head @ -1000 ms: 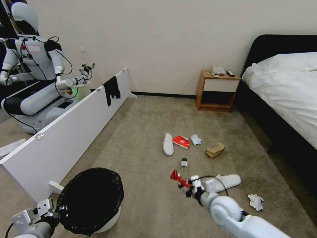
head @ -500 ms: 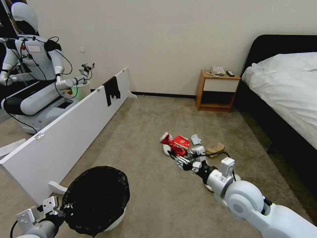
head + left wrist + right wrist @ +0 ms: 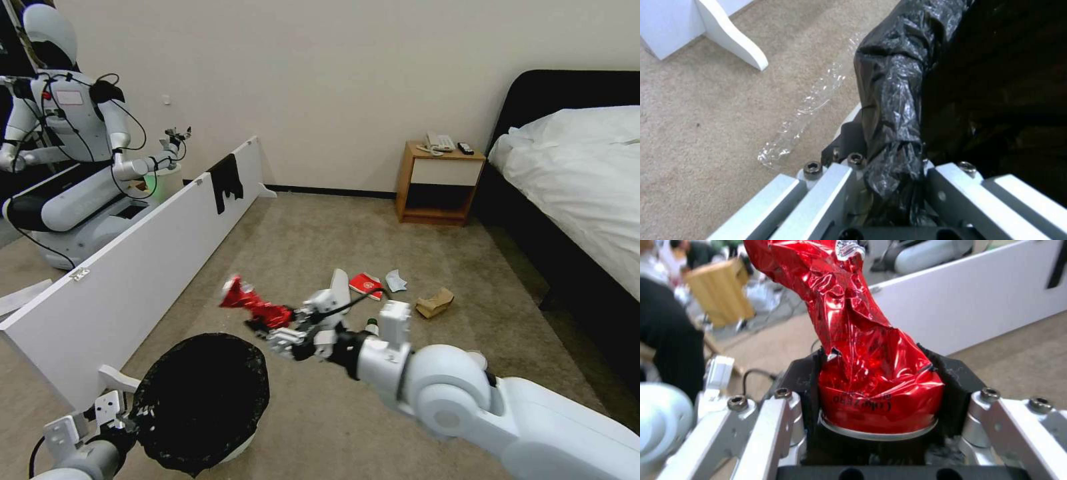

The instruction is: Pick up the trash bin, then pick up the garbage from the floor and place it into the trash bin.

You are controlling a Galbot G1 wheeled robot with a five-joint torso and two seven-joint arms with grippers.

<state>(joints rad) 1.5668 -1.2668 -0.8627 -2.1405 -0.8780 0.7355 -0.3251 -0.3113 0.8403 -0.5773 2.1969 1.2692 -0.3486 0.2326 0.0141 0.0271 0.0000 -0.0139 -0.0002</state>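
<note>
The right gripper [image 3: 270, 320] sits just left of centre in the head view, its fingers clenched on the crushed red can [image 3: 250, 303] — the can sticks out toward the upper left, held above the carpet [image 3: 300, 227] and just beyond the far rim of the trash bin [image 3: 200, 400]. In the right wrist view the black finger pads [image 3: 958, 386] press both sides of the can's base [image 3: 876, 396], with its crumpled top pointing away from the claw.

The left gripper [image 3: 123, 427], at the lower left of the head view, is closed on the bin's near rim; the left wrist view shows the black bag [image 3: 893, 110] pinched between its fingers [image 3: 951, 186].

On the carpet right of centre lie a white slipper [image 3: 339, 283], a red packet [image 3: 366, 285], a pale-blue mask [image 3: 395, 281] and a brown paper bag [image 3: 434, 303] — the clear bottle [image 3: 371, 327] peeks out behind the right arm.
</note>
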